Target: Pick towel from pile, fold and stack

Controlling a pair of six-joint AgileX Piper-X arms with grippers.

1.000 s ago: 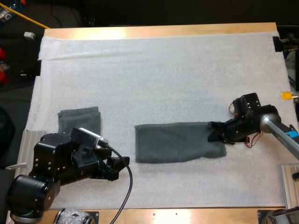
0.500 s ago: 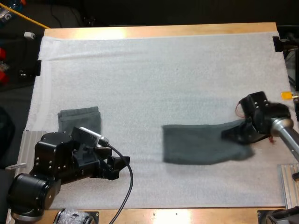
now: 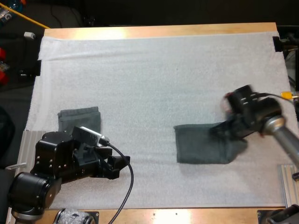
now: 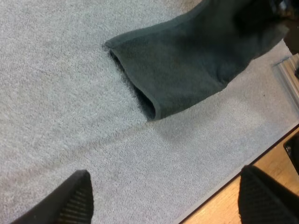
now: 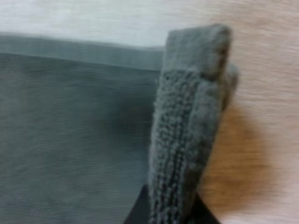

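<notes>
Our right gripper (image 3: pixel 219 131) pinches the right end of the towel (image 3: pixel 198 149) from both sides, holding it raised at the centre-right of the high view. The towel's long axis runs left to right and its free end lies flat to the left of the fingers, so we judge the fold should travel leftward. Our left gripper (image 3: pixel 120 167), at lower left, has its fingers (image 4: pixel 77 201) spread on nothing, well apart from the towel. A folded towel (image 3: pixel 79 119) lies at the left. The soft white mat (image 3: pixel 154 79) between them leaves room.
</notes>
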